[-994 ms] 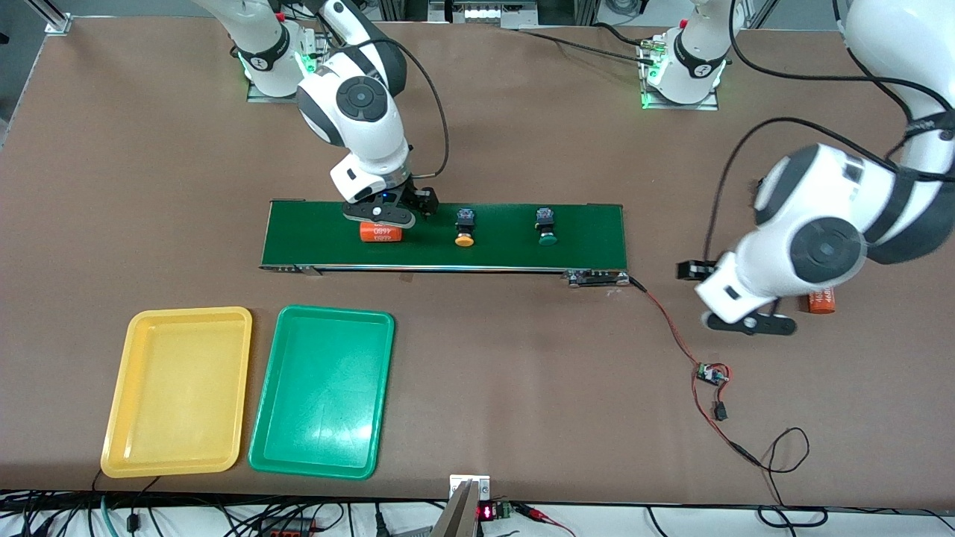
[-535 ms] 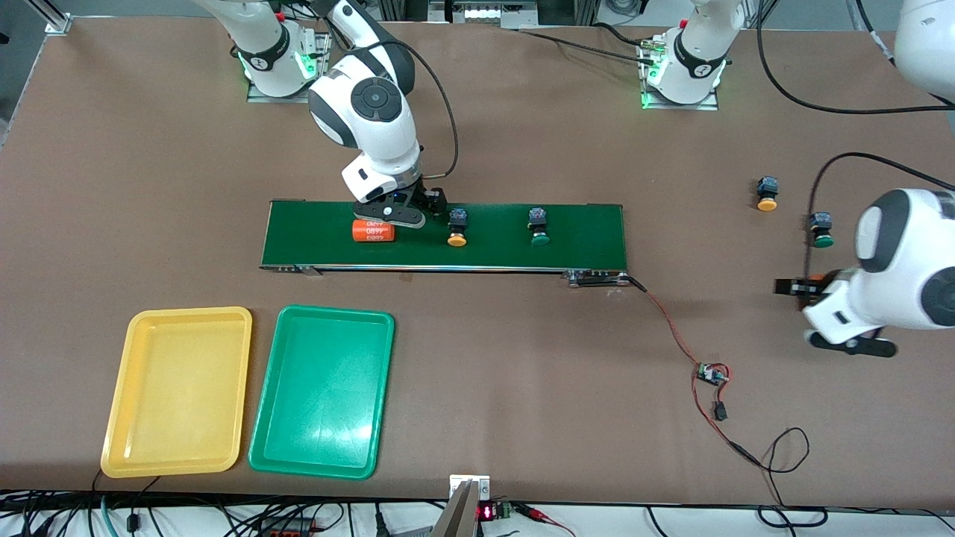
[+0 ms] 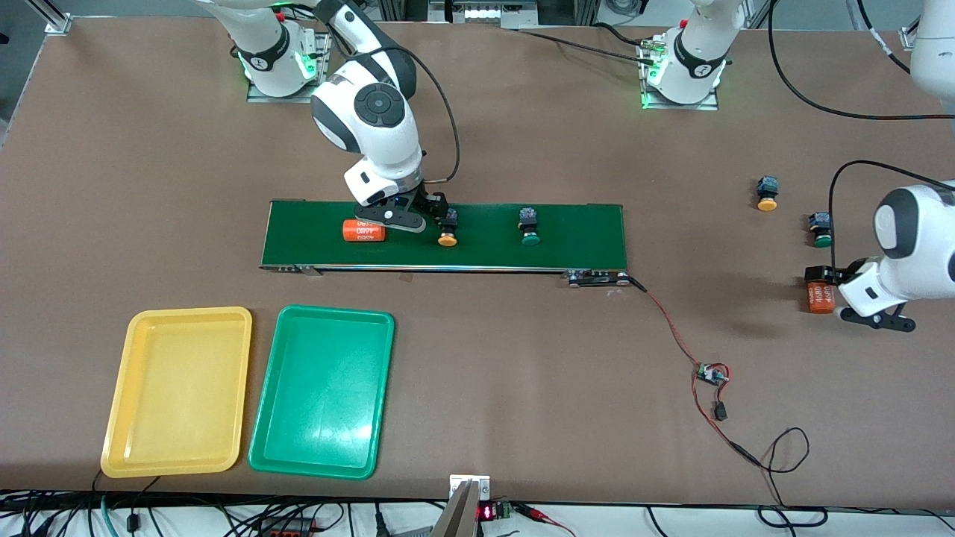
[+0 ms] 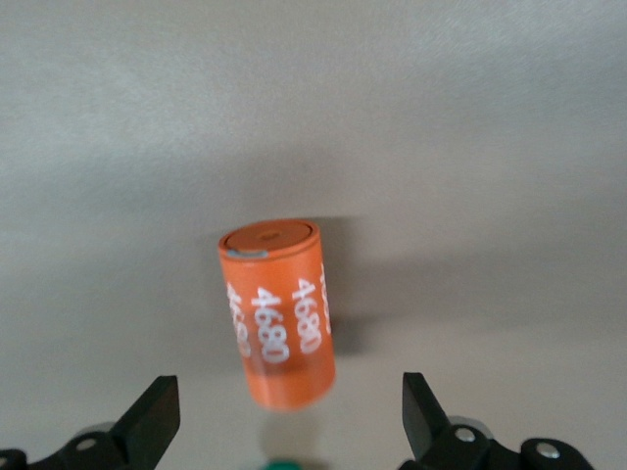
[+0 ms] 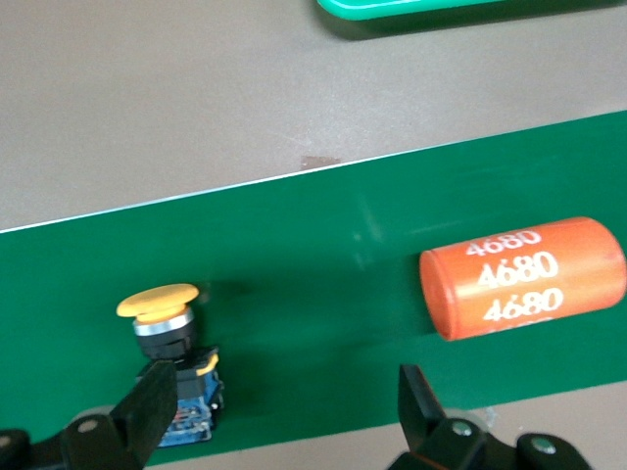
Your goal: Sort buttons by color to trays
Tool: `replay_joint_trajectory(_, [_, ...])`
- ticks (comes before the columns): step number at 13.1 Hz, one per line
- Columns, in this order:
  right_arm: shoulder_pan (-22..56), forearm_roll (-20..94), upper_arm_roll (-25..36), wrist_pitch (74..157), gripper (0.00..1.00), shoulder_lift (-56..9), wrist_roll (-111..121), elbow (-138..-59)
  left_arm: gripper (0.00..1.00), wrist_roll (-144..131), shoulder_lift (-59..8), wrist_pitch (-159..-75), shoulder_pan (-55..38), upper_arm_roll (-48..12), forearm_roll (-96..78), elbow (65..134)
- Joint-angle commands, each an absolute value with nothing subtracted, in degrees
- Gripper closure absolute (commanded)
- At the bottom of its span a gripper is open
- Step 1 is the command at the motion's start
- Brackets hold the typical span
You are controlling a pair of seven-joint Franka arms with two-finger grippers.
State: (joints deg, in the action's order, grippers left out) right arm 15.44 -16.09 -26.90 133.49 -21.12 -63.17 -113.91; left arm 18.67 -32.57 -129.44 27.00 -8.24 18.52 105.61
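**Q:** Brown tabletop (image 3: 522, 358) is shown with what arrangement of the task's things?

**A:** A dark-green conveyor belt (image 3: 582, 237) is seen at mid-table. On it lie an orange cylinder marked "4680" (image 3: 363, 230), a yellow-capped button (image 3: 447, 228) and a green-capped button (image 3: 529, 226). Two more buttons, one yellow-capped (image 3: 766, 193) and one green-capped (image 3: 821, 229), rest on the bare table toward the left arm's end. The yellow tray (image 3: 179, 391) and the green tray (image 3: 322, 391) lie side by side, nearer the front camera than the belt; no button is seen in either.

**Q:** How are the grippers shown?

**A:** The right gripper (image 3: 406, 221) is held low over the belt, above the gap between the cylinder and the yellow-capped button; its fingers (image 5: 147, 411) are spread wide and nothing is gripped. The left gripper (image 3: 869, 302) is held over a second orange cylinder (image 4: 277, 311) on the table toward the left arm's end, its fingers (image 4: 152, 421) likewise parted and empty.

**Q:** What is altered relative to the earlier frames?

**A:** The cylinder and both buttons on the belt have been carried toward the right arm's end. The right gripper, formerly directly over the cylinder, is now found between it and the yellow-capped button. The left arm has been drawn back toward its end of the table, so that the two off-belt buttons, hidden one second before, are uncovered. The trays are unchanged.
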Motion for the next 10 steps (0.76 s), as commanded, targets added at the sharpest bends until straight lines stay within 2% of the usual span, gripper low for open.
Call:
replay_joint_trajectory(1, [16.7,-17.5,-26.4,133.0,0.00,-22.6,-65.0,-111.8,0.02,23.9,-31.3,-138.5,26.7,-6.4,16.9,109.8])
replay_joint_trajectory(2, [16.7,-17.5,-26.4,133.0,0.00,-22.7,-65.0,-111.8,0.10,24.2,-31.7,-141.0,26.7,-6.3,16.9,109.8])
replay_joint_trajectory(5, [16.9,-17.5,-26.3,133.1,0.00,-23.5,-65.1,-111.7,0.57,24.0,-32.3,-141.2,26.7,-6.3,16.9,111.0])
replay_joint_trajectory(7, [17.2,-17.7,-26.3,133.2,0.00,-24.0,-65.1,-111.7,0.68,22.9,-33.1,-141.0,26.7,-6.3,16.9,111.0])
replay_joint_trajectory(10, [17.6,-20.4,-26.2,133.3,0.00,-25.0,-64.9,-111.6,0.75,23.3,-32.9,-140.5,26.7,-6.4,16.9,110.7])
